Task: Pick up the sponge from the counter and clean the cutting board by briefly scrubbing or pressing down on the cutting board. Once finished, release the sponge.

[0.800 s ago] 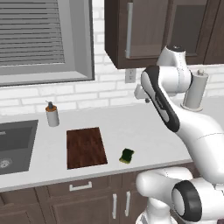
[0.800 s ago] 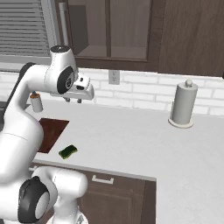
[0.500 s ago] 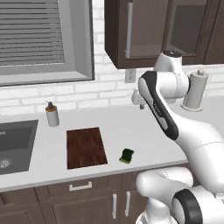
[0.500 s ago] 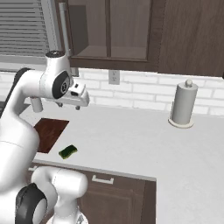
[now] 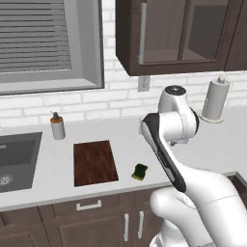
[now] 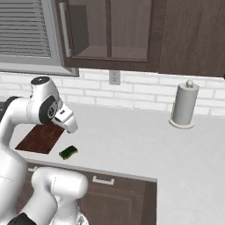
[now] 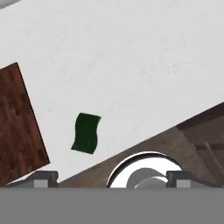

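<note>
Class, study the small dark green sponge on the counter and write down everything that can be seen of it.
The small dark green sponge with a yellow layer is a roughly rectangular block lying flat on the light grey-white counter, near its front edge. From above its green face looks slightly wavy at the edges; the yellow shows along its side. It sits just right of the dark reddish-brown wooden cutting board, apart from it, with bare counter between. Nothing touches it but the counter.

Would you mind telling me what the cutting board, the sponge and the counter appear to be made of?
The cutting board looks like dark reddish-brown wood, with visible grain streaks. The sponge seems soft foam: dark green top over a yellow layer. The counter reads as matte, light grey-white stone or laminate; which one is unclear.
</note>
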### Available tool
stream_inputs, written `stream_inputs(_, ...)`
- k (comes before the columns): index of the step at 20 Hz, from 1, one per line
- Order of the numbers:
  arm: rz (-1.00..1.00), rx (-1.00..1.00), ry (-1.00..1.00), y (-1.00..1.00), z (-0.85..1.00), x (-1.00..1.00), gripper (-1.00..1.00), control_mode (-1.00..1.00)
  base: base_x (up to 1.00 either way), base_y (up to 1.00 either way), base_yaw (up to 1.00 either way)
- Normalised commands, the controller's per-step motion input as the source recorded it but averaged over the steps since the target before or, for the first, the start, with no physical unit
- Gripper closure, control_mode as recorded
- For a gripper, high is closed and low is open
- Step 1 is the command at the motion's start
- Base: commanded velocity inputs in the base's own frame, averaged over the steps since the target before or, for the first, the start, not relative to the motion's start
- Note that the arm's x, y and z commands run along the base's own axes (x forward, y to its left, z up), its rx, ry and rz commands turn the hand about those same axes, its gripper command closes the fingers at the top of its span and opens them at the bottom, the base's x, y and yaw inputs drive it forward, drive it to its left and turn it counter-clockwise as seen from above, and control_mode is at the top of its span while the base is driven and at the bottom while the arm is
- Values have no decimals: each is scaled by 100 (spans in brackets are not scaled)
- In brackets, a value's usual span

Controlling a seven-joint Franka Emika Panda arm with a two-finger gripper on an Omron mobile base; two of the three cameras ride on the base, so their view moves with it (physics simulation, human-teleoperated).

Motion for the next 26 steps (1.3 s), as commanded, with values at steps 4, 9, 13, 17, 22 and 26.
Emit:
stream_inputs(4,-23,14,2,6,-60,-5,-100,-100,0,0,0)
stream_inputs(9,-1,17,6,4,-57,0,-100,-100,0,0,0)
stream_inputs(13,0,4,5,14,-47,0,-100,-100,0,0,0)
stream_inputs(17,0,0,4,16,-29,1,-100,-100,0,0,0)
stream_inputs(22,0,0,5,13,-21,11,-100,-100,0,0,0)
stream_inputs(26,0,0,5,9,-14,21,-100,-100,0,0,0)
